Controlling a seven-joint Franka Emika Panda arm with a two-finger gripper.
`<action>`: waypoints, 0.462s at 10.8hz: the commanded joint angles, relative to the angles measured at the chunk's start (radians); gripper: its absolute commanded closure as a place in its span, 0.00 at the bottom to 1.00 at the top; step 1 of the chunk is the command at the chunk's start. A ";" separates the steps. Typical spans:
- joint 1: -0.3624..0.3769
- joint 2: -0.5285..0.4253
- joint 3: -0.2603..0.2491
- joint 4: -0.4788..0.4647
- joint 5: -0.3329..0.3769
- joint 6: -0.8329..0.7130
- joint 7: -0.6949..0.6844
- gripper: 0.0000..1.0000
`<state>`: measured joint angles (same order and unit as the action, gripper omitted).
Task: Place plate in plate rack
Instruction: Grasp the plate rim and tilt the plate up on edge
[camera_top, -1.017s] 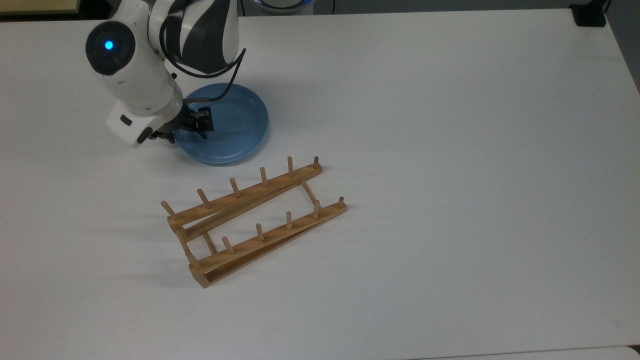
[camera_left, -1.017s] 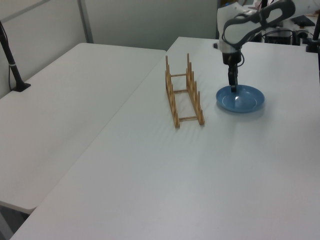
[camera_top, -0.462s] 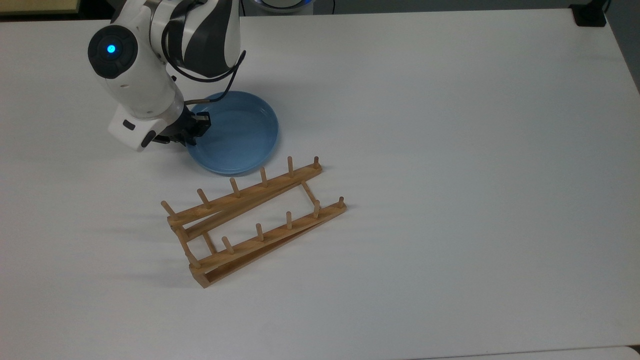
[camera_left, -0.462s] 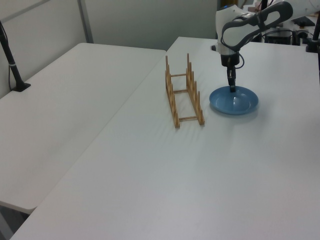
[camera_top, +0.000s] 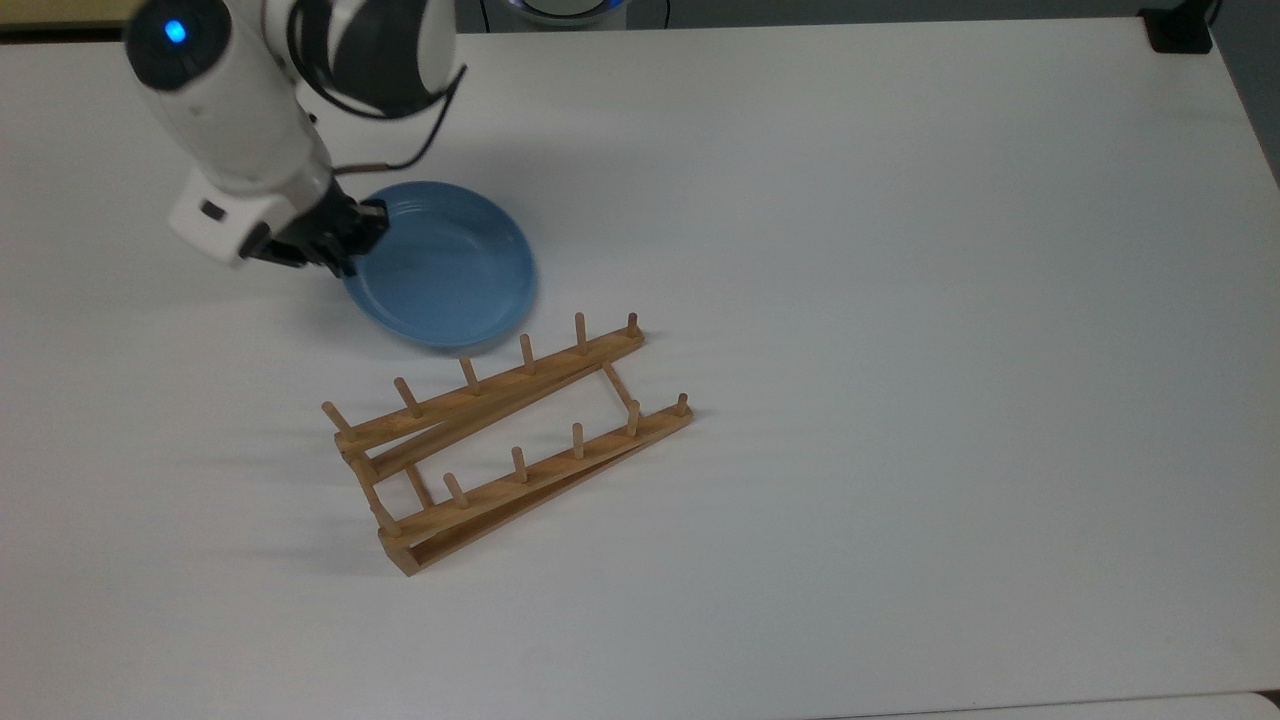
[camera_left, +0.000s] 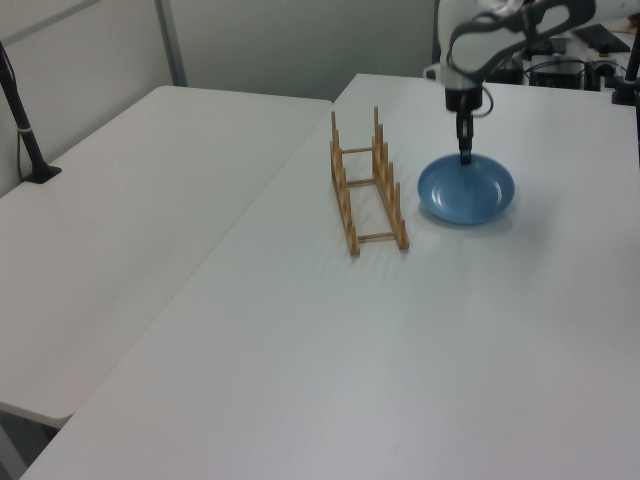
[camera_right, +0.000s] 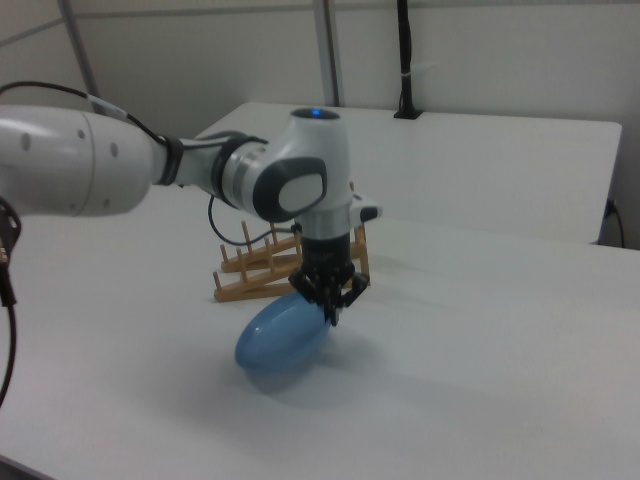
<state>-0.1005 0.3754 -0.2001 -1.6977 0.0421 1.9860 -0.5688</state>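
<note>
We've got the plate (camera_top: 445, 270) pinched by its rim in the fingers (camera_top: 352, 238), tilted with one edge lifted, just beside the plate rack (camera_top: 510, 440). That glossy rim could slip from so narrow a pinch, or clip a peg going in. The white counter (camera_top: 900, 300) lies bare, another table beyond.

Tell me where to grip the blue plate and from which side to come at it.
Grip the plate by its raised rim, coming from above on the top view's left, away from the plate rack. The gripper pinches that edge there now, and the plate hangs tilted from it in the right view.
</note>
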 joint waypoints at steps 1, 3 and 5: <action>0.016 -0.137 -0.039 0.015 0.012 -0.042 -0.074 1.00; 0.066 -0.150 -0.062 0.106 0.005 -0.030 -0.072 1.00; 0.175 -0.153 -0.142 0.191 -0.014 -0.019 -0.066 1.00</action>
<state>-0.0525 0.2250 -0.2446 -1.5954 0.0420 1.9733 -0.6221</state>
